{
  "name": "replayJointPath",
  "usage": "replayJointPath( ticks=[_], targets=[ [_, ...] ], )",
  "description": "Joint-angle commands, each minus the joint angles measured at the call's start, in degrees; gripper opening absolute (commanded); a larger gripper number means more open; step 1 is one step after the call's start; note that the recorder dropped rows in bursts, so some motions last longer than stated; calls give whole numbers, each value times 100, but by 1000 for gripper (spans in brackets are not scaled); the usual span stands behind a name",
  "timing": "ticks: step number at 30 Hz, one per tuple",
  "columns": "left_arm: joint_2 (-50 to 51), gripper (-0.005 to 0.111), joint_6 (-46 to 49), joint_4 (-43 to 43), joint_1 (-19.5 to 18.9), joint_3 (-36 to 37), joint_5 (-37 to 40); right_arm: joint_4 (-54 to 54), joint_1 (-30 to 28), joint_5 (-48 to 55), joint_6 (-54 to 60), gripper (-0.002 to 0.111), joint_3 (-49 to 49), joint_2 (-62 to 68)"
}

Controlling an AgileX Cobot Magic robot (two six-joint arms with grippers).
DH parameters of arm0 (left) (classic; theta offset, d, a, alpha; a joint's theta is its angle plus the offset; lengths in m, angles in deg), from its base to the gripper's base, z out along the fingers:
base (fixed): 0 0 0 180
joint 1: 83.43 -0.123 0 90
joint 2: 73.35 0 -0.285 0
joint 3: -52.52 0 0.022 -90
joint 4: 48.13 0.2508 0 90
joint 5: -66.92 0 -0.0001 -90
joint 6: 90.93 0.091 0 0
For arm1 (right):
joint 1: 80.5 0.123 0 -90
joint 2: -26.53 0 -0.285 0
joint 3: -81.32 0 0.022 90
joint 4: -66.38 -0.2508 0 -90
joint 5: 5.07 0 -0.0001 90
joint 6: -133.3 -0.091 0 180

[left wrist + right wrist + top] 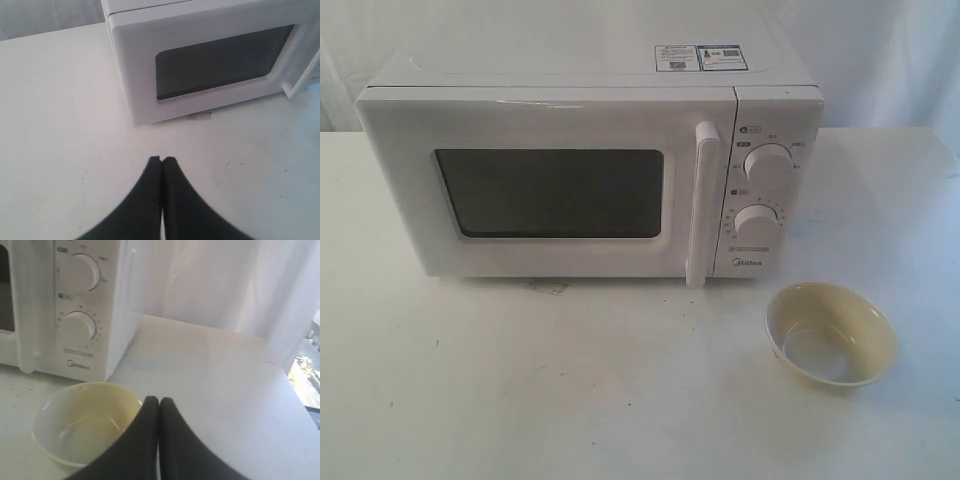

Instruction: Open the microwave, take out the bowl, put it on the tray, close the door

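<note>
1. The bowl (830,333) sits upright and empty on the table (570,400), just in front of the knob panel of the microwave (570,75). The door (550,130) is shut, and we see no tray.
2. We judge the bowl already out. Moving it would call for spread fingers over the near rim and a level lift.
3. Our left gripper (162,160) is pressed together and empty. It is high over the table, facing the door's window end and well apart from it.
4. Our right gripper (159,400) is also pressed together and empty, aimed past the bowl's right side. Neither arm shows in the exterior view, so we judge it clear of the bowl.
</note>
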Motion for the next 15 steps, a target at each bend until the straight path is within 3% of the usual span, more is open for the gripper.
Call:
replayJointPath(
  ticks=[1,7,15],
  targets=[
    [-41,0,-27,-33,44,-11,20,-24,-367,109,47,0,39,-34],
    [-41,0,-27,-33,44,-11,20,-49,-385,747,4,0,39,-34],
    [-41,0,-27,-33,44,-11,20,-42,-385,751,14,0,39,-34]
  ],
)
